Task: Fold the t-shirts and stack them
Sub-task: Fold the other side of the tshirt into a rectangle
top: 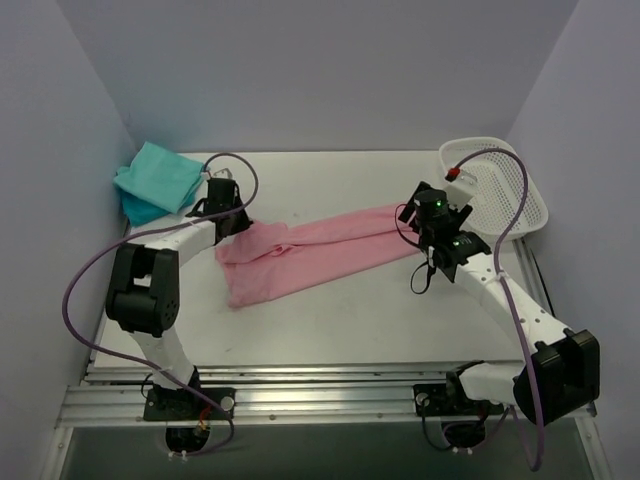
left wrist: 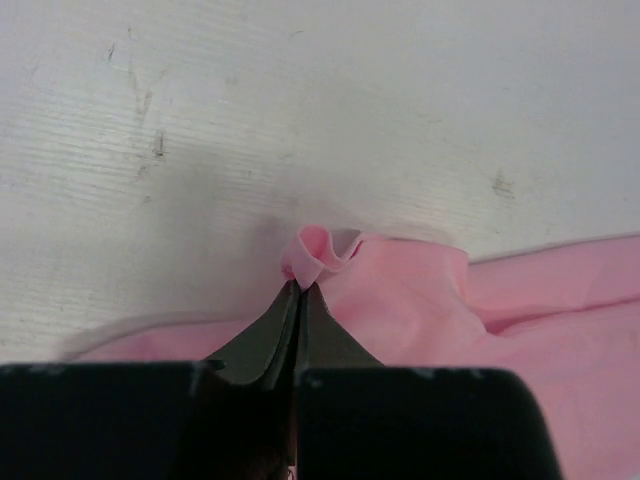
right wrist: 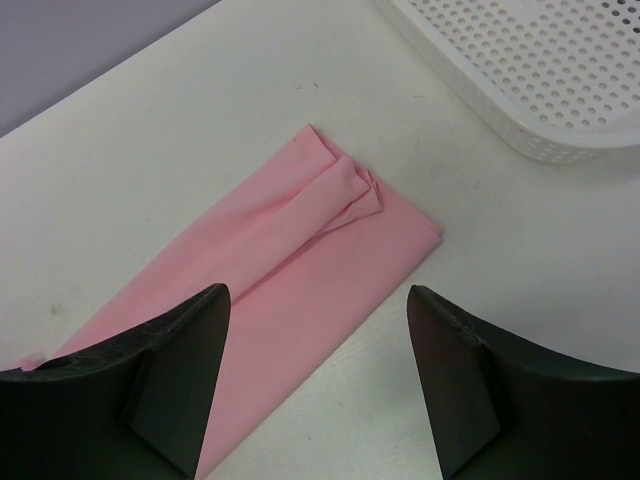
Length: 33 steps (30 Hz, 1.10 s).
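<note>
While the pink t-shirt [top: 310, 255] lay as a long folded strip across the middle of the table [top: 350, 320], your left gripper [left wrist: 300, 290] was clamped on a bunched bit of its edge at the left end. Your right gripper [right wrist: 315, 297] hung spread wide above the other end. The teal t-shirt [top: 160, 175] sat at the upper left of the top view, and the white basket [top: 525, 195] at the upper right.

White perforated basket [top: 500, 205], upper right of the overhead view, resting on the white table [top: 350, 310]. Its mesh corner [right wrist: 540, 70] fills the upper right of the right wrist view. Pale lilac walls [top: 320, 70] enclose the table; aluminium rails [top: 330, 395] cross the lower frame.
</note>
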Each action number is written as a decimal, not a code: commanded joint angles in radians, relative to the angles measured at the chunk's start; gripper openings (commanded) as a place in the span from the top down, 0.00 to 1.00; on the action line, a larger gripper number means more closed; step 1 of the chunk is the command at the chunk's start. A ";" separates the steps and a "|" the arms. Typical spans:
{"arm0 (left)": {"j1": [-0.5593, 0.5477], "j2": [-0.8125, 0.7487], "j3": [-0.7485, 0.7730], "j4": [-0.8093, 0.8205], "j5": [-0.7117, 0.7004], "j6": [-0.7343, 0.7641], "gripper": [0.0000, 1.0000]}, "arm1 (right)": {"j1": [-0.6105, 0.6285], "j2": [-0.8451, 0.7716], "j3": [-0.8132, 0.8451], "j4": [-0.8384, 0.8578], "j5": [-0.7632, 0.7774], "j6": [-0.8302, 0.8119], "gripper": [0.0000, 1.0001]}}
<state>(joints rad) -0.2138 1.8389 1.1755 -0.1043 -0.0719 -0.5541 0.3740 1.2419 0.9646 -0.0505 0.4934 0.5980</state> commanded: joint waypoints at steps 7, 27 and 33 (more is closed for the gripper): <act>-0.139 -0.277 -0.091 -0.081 -0.144 0.102 0.98 | 0.009 -0.087 -0.041 -0.051 0.016 0.003 0.33; -0.366 -0.564 -0.432 -0.168 -0.281 -0.042 0.94 | 0.063 -0.256 -0.185 -0.133 0.027 0.045 0.34; -0.401 -0.567 -0.428 -0.268 -0.316 -0.111 0.50 | 0.071 -0.288 -0.191 -0.161 0.045 0.059 0.32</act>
<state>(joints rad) -0.5976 1.3006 0.7326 -0.3061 -0.3454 -0.6018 0.4370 0.9855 0.7769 -0.1791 0.4942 0.6353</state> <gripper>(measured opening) 0.438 0.676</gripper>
